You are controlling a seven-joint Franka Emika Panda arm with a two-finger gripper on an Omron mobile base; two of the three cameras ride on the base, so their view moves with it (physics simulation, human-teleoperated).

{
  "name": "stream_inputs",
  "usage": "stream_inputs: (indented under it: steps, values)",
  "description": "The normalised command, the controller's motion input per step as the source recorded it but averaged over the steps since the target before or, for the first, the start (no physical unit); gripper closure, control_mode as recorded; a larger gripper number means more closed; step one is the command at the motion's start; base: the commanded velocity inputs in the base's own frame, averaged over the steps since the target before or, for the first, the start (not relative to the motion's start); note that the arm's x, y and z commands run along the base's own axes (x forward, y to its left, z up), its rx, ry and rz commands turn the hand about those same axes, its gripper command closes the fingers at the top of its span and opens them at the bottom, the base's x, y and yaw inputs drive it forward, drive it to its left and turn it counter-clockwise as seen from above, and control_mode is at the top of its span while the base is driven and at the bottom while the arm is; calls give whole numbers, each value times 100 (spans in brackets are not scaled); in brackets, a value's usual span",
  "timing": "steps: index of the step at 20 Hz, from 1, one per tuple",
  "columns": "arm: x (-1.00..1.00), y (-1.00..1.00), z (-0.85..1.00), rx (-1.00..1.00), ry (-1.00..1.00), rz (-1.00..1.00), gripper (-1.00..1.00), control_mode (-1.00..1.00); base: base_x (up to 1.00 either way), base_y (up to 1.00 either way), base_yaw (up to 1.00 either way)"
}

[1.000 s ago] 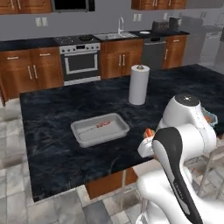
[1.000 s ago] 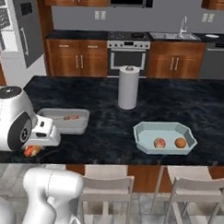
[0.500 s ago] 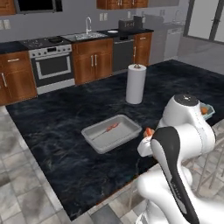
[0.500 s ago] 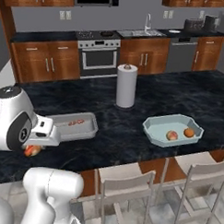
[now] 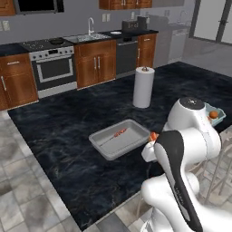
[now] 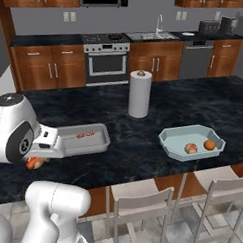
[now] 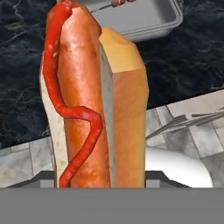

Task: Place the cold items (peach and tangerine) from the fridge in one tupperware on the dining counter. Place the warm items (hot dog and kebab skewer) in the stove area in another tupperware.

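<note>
Above the glossy black marble counter (image 5: 59,136), the claw (image 7: 98,186) pinches a ketchup-squiggled hot dog (image 7: 89,96) near a rectangular grey tupperware (image 6: 85,140).

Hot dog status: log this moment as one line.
gripper: shut on hot dog | grey tupperware: kebab skewer inside | blue tupperware: two fruits

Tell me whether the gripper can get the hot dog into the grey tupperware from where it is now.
Probably yes. The gripper holds the hot dog right beside the grey tupperware, which lies open-topped on the counter with just the kebab skewer inside; nothing stands between them.
</note>
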Motion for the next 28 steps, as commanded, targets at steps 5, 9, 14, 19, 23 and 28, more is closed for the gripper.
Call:
stream_inputs:
  steps: [5,9,14,19,23,28]
  values:
    - [100,-25,9,6,0,32,100,-100,0,0,0]
    - [99,-7,14,0,3,48,100,-100,0,0,0]
    - [78,0,4,-13,6,49,100,-100,0,0,0]
    - [58,0,-18,-32,12,50,100,-100,0,0,0]
    - [51,8,-27,-24,4,52,100,-100,0,0,0]
    - [54,15,-50,-15,8,49,100,-100,0,0,0]
